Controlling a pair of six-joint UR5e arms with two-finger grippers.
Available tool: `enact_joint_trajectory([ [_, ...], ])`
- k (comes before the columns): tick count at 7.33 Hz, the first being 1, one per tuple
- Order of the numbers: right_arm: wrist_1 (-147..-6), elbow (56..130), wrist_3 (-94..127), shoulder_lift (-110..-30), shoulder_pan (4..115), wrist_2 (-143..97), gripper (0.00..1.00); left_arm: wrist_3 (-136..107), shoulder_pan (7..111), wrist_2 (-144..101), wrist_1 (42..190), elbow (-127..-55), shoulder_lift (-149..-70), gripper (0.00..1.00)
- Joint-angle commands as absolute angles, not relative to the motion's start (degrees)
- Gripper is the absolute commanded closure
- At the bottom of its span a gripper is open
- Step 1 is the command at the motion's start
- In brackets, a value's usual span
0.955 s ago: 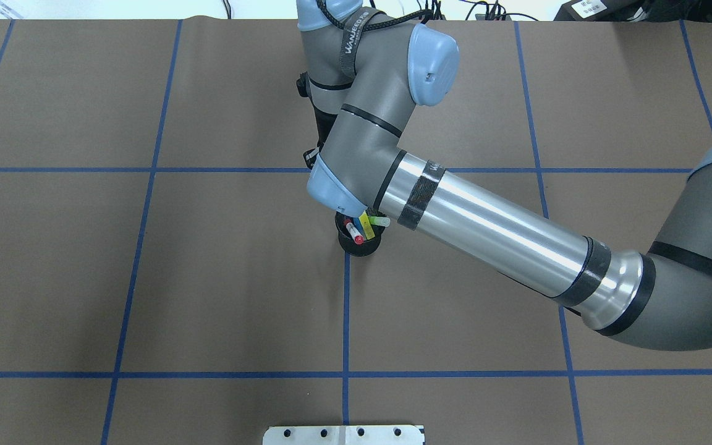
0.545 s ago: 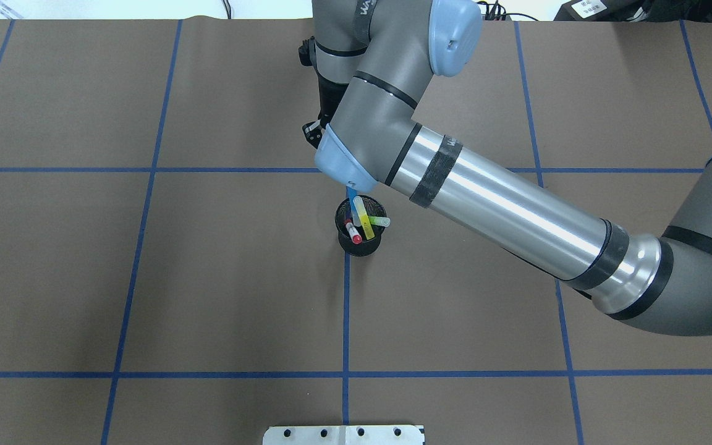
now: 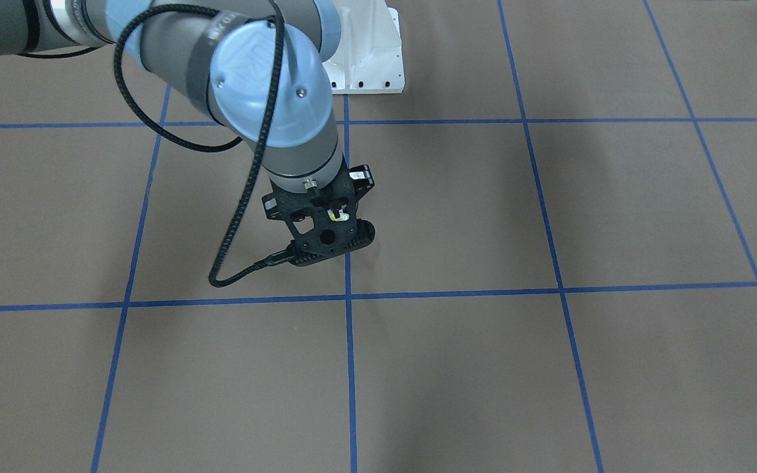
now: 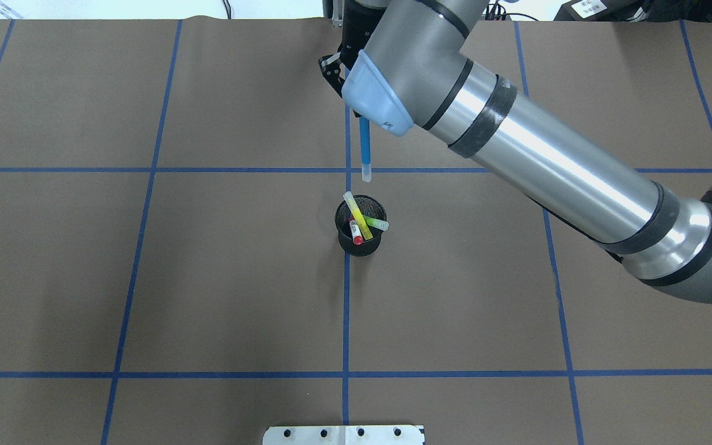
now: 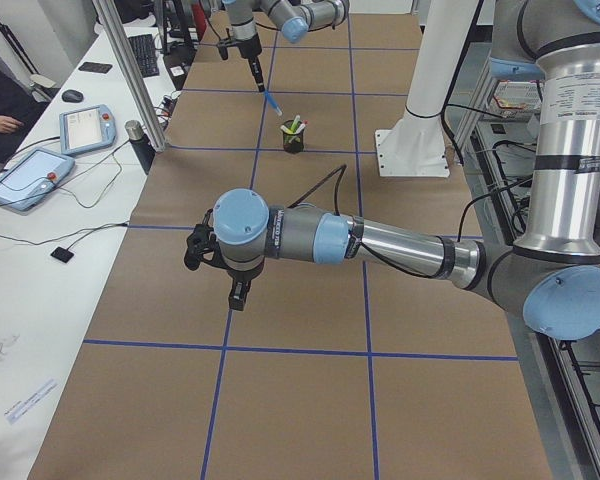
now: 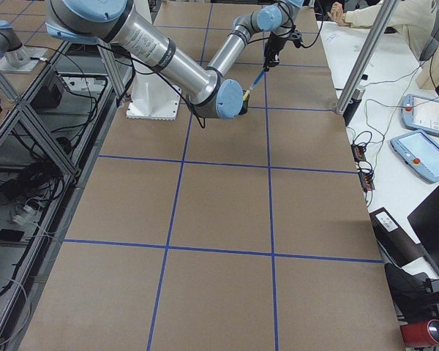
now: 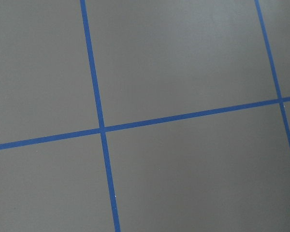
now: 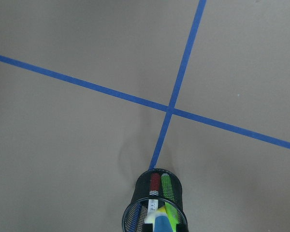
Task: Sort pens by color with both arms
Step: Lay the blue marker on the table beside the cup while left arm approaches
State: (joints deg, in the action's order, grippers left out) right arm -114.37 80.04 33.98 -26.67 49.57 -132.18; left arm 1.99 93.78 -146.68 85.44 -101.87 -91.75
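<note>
My right gripper [image 6: 268,60] is shut on the blue pen [image 4: 365,147] and holds it slanting in the air, beyond the black mesh cup [image 4: 360,242]. The pen's pale lower end hangs clear of the cup's rim. The fingers are hidden under the wrist in the overhead view. The yellow pen [image 4: 355,211], the lime green pen [image 4: 378,224] and the red-capped white pen [image 4: 355,234] stand leaning in the cup. The right wrist view shows the cup [image 8: 154,199] below and the blue pen's end [image 8: 163,225] at the bottom edge. My left gripper [image 5: 238,296] hovers over bare table, far from the cup; I cannot tell its state.
The brown table cover carries a grid of blue tape lines [image 4: 346,309]. The white metal base [image 4: 343,434] sits at the near edge. The right forearm [image 4: 554,167] stretches across the right half. Tablets and cables lie beside the table in the side views.
My right arm has risen and moved away from the robot, drawing the blue pen up out of the cup. The other three pens stay in the cup.
</note>
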Motion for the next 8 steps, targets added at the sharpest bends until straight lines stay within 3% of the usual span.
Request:
enact_joint_trajectory([
  [1,-116.89,84.45,34.19,-31.69,55.00,-133.50,0.80,-12.40,87.14,-147.74,86.05,-102.57,-97.26,0.00],
  [5,-116.81,83.50,29.04,-42.08,56.95,-131.40,0.81,-46.07,68.25,-145.39,84.74,-103.28,-114.91,0.00],
  [8,-115.76,80.26,28.04,-43.59,56.87,-132.10,0.82,-67.43,57.35,-138.72,84.73,-101.61,-126.70,0.00],
])
